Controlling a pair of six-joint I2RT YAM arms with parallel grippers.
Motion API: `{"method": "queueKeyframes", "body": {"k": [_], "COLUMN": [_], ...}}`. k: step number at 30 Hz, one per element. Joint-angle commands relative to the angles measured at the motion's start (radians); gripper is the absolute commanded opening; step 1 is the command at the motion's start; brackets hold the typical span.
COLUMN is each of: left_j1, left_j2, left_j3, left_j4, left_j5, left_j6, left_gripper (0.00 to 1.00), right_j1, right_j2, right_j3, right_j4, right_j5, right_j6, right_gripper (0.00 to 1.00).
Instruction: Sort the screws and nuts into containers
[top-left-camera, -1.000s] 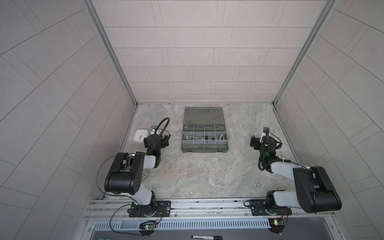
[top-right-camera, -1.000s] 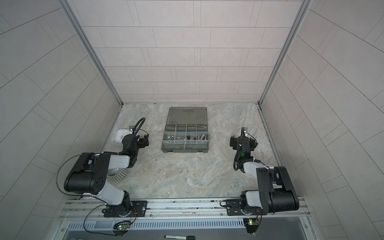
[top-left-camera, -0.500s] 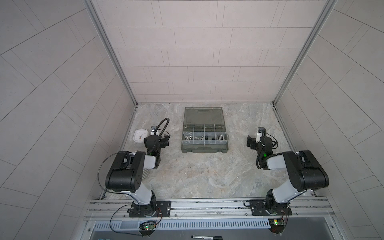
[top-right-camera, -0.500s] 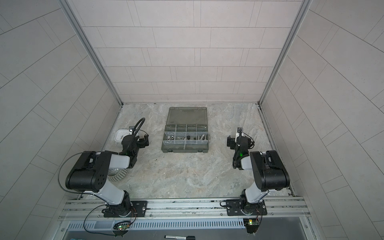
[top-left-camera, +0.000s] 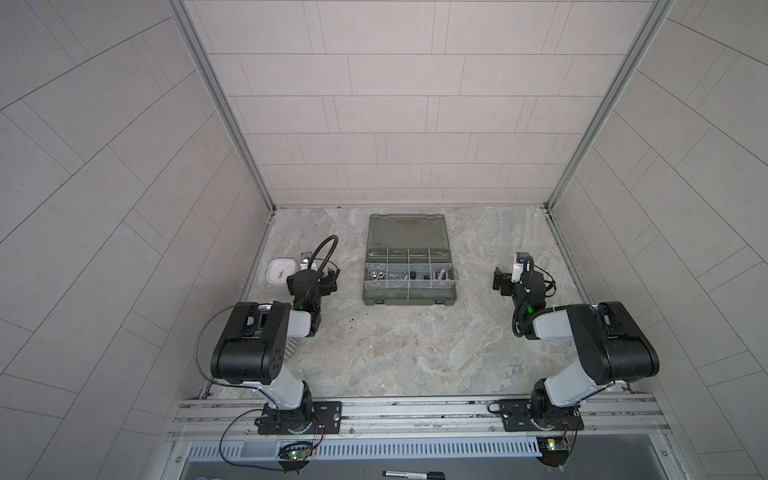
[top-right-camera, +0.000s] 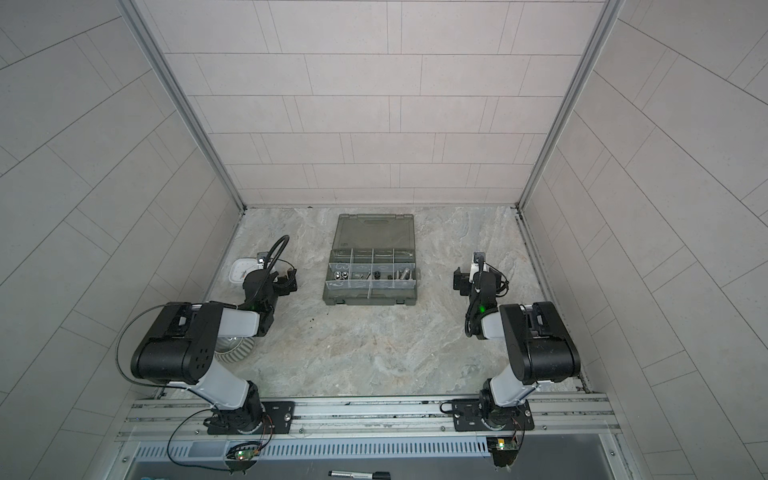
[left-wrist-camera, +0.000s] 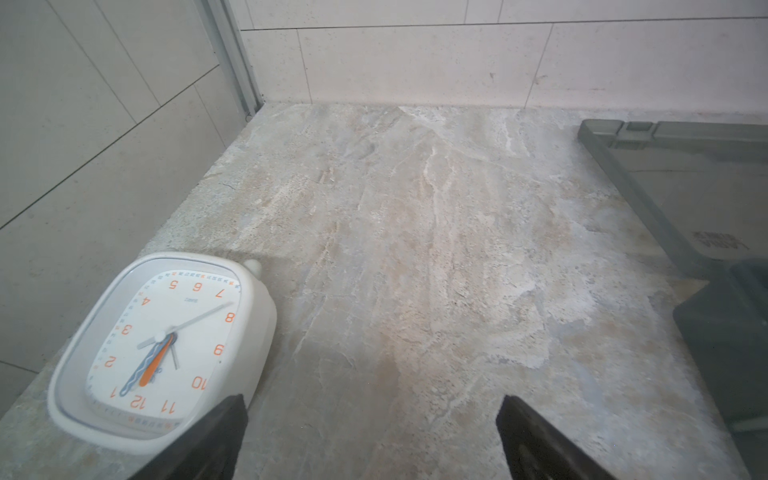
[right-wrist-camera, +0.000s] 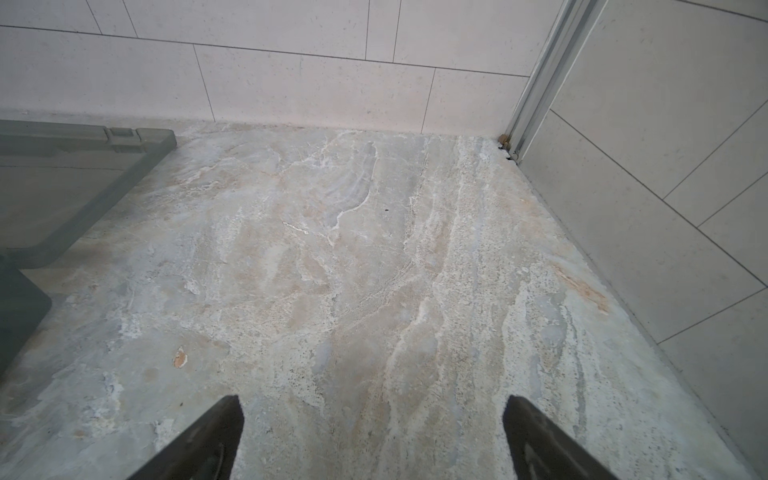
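Both of your jaws are wide open and hold nothing. The left jaws hang low over the bare worktop (left-wrist-camera: 415, 249) right by the clock (left-wrist-camera: 162, 345), so near that I cannot tell if they touch. The right jaws hang low over bare worktop on the other side. The case (top-left-camera: 409, 300) sits in the middle between them, well apart from both, with its lid (top-left-camera: 407, 232) laid open toward the back wall. The screws (top-left-camera: 441, 273) and nuts (top-left-camera: 376, 274) lie in the middle row of boxes (top-left-camera: 409, 274) in the case. In both top views they are too small to tell which kind is in which box. They are hard metal, so they should not bend or break, but they look smooth and shiny, so I think they will slip and roll. I would pinch a screw across its long middle and a nut across its flat sides. The boxes are small with thin clear walls, so wide jaws may bump a wall or push the light case along; come straight down from above. A ribbed bowl (top-right-camera: 235, 351) sits under your left arm (top-right-camera: 178, 345), so swing that arm with care. A pen (top-left-camera: 411, 475) lies off the worktop, out of the way.
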Motion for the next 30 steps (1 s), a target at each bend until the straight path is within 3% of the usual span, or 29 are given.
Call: {"method": "queueKeyframes", "body": {"k": [1,30], "left_j1": [0.005,0.006], "left_j2": [0.004,0.004], "left_j3": [-0.012,-0.016], "left_j4": [0.057,0.071], "left_j5": [-0.052,-0.053], "left_j6": [-0.025,-0.022], "left_gripper": [1.00,1.00], "right_j1": [0.008,0.009], "right_j2": [0.009,0.013], "right_j3": [-0.008,-0.005], "right_j4": [0.030,0.027], "right_j5": [-0.030,-0.038], "right_j6": [-0.035,-0.036], "right_gripper": [0.99,0.99]}}
